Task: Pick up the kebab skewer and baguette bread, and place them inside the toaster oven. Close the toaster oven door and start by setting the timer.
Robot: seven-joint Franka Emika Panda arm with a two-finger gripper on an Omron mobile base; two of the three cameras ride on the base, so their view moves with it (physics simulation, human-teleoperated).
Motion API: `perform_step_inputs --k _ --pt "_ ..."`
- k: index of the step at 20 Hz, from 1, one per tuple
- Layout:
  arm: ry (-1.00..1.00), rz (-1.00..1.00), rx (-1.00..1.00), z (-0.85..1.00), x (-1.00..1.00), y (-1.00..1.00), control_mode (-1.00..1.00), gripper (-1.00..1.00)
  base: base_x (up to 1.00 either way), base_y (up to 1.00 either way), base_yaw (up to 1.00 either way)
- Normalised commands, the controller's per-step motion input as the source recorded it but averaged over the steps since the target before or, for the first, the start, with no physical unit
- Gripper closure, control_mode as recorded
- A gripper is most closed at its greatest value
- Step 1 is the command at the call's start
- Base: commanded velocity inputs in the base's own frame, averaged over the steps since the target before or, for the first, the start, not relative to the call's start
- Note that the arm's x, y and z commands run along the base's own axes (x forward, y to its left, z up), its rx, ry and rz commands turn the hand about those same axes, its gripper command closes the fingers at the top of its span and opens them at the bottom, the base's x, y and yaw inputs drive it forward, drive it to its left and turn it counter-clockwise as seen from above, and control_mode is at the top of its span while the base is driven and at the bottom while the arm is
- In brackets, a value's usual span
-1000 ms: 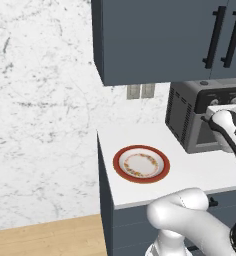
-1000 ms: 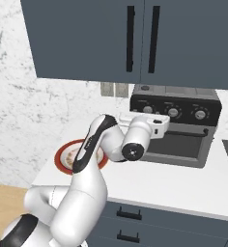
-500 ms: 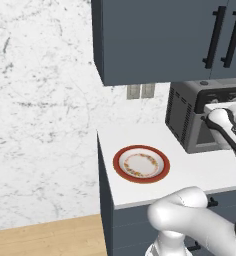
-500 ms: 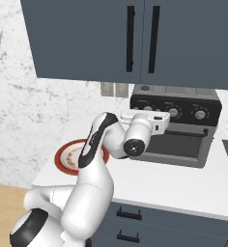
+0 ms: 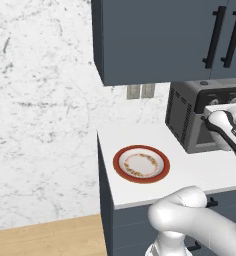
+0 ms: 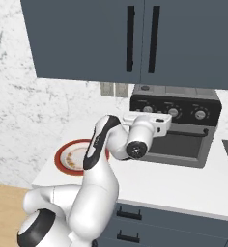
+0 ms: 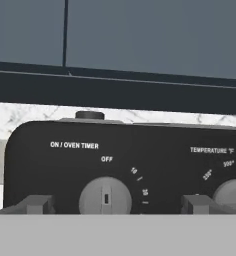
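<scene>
My gripper [image 7: 115, 204] stands wide, holding nothing; its two grey fingertips [image 7: 37, 204] rise at the bottom of the hand view, one at 7 o'clock and one at 5 o'clock, with the timer knob [image 7: 105, 196] between them. The knob's pointer stands straight up toward the word OFF at 12 o'clock, and the label ON / OVEN TIMER sits above that. A second knob [image 7: 232, 194], under the word TEMPERATURE, shows at 4 o'clock, just beside my right-hand fingertip. Whether my fingertips touch the panel I cannot tell.

In the right base view my hand [image 6: 152, 125] is level with the black knob panel [image 6: 174, 111] of the toaster oven [image 6: 176, 128], at its left end. The toaster oven door [image 6: 181, 144] stands upright and closed below the panel; its glass is dark, and I cannot see what lies inside.

In the left base view the oven sits at 3 o'clock on the white counter [image 5: 190, 172], its vented side facing the camera. A red-rimmed plate [image 5: 141, 164] lies on the counter near the centre, well apart from the oven. I see no more than a patterned ring on it. Dark blue cabinets [image 5: 155, 40] hang above at 12 o'clock, and two wall sockets [image 5: 140, 91] sit on the marble wall below them.
</scene>
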Motion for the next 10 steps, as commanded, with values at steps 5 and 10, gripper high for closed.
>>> perform_step_inputs --k 5,10 --pt "0.0 0.0 0.0 0.0 0.09 -0.04 -1.0 -1.0 0.0 0.0 0.0" --pt "0.0 0.0 0.0 -0.01 0.05 0.0 -1.0 -1.0 0.0 0.0 0.0"
